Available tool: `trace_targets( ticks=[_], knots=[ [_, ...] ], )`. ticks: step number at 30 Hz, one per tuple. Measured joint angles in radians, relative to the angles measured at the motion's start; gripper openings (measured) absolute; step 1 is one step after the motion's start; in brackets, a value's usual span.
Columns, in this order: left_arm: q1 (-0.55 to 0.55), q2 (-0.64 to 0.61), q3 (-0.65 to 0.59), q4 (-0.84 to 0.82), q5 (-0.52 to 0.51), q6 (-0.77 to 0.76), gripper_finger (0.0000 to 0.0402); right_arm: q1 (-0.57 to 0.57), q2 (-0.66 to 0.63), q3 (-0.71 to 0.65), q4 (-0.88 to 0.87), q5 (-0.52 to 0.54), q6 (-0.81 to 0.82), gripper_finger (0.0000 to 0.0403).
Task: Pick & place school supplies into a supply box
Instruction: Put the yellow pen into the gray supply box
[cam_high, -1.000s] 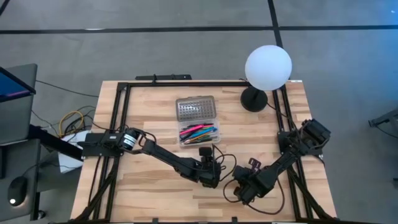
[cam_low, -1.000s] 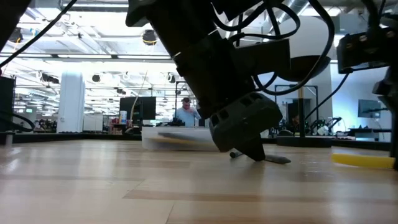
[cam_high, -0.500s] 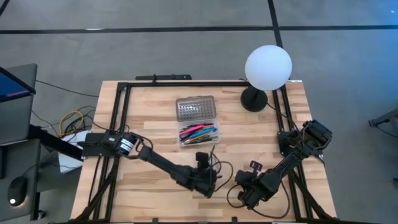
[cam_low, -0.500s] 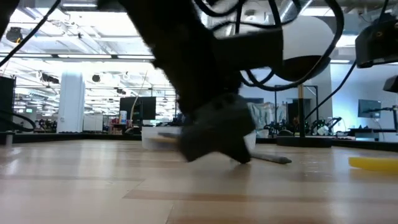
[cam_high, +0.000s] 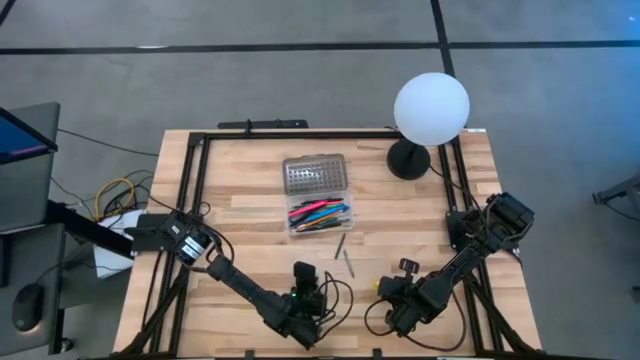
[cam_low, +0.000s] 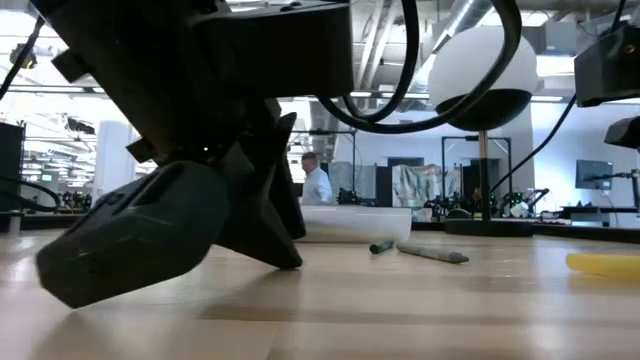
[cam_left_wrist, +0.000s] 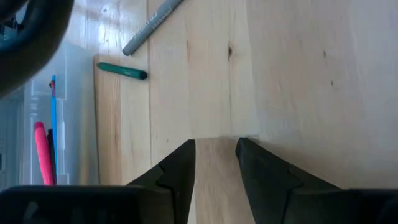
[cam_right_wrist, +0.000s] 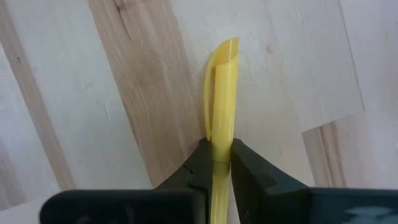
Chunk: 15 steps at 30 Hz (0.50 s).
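Note:
The supply box (cam_high: 318, 214) lies open at the table's middle, several coloured pens in its clear tray, its grey dotted lid (cam_high: 315, 175) flat on the far side. A grey marker (cam_high: 341, 245) and a short green piece (cam_high: 350, 266) lie loose on the wood just in front of it. My left gripper (cam_high: 315, 303) hovers open over bare wood near the front edge, nothing between its fingers (cam_left_wrist: 214, 146). My right gripper (cam_high: 398, 300), to its right, is shut on a yellow pen (cam_right_wrist: 224, 93). My right gripper pinches the yellow pen between its two fingers, by the barrel just below the clipped cap (cam_right_wrist: 221, 144). The fingers come steeply from above and lie across the pen. The pen's free end (cam_low: 603, 262) lies level at the table top; whether it rests there I cannot tell.
A white globe lamp (cam_high: 430, 108) on a black foot stands at the far right corner. A black frame (cam_high: 195, 150) runs along the table's edges. Bare wood lies at the near left and between the two grippers.
My left gripper has swung from just in front of the supply box toward the table's near left and rolled, uncovering the grey marker and green piece, which stay in place. My right gripper has kept its place and rolled a little with the yellow pen.

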Motion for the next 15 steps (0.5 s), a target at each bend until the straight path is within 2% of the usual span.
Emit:
trace_targets(
  ticks=[7, 15],
  knots=[
    [-0.001, 0.0, 0.0, -0.012, 0.001, -0.02, 0.0121, -0.022, 0.0, 0.0, 0.0, -0.006, -0.001, 0.0048],
    [-0.001, 0.0, 0.0, -0.012, 0.001, -0.02, 0.0121, -0.027, 0.0, 0.0, 0.0, -0.004, -0.003, 0.0046]
  ],
)
